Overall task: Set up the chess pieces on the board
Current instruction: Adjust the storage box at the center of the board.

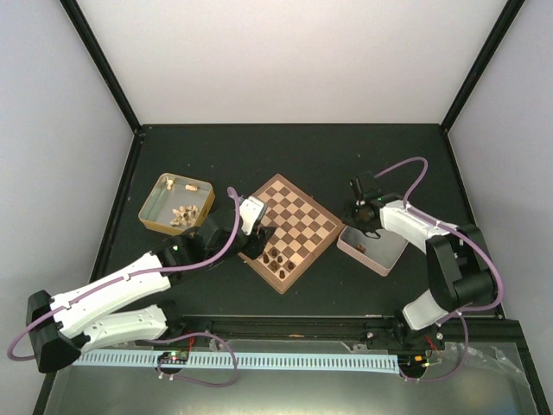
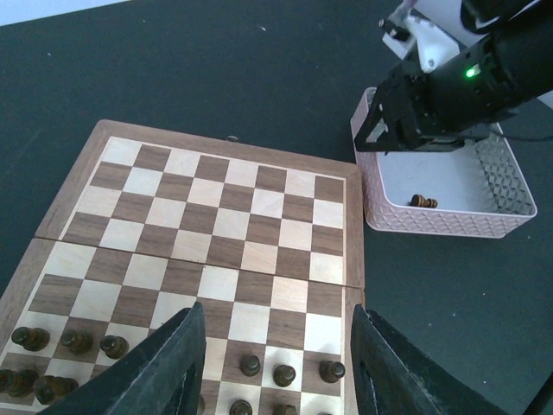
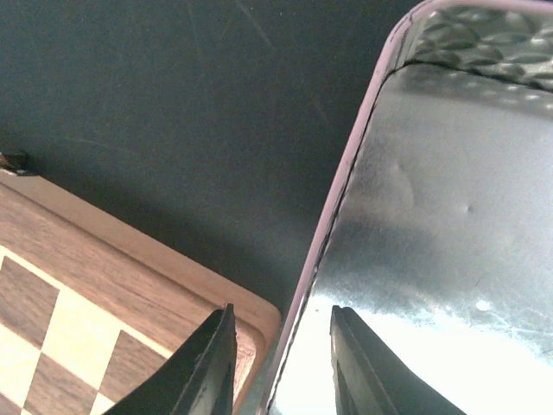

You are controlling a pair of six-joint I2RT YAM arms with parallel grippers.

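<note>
The board lies tilted mid-table. Several dark chess pieces stand in rows along its near corner. My left gripper hovers over that end, open. In the left wrist view its fingers stand wide apart above the chess pieces on the board, gripping nothing. My right gripper is at the far-left corner of the pink tray. In the right wrist view the right gripper straddles the pink tray's rim, partly closed, with gaps on both sides. One dark piece lies in the pink tray.
A gold tray holding pale pieces sits left of the board. The board's corner lies close beside the pink tray. Black posts and pale walls bound the dark table.
</note>
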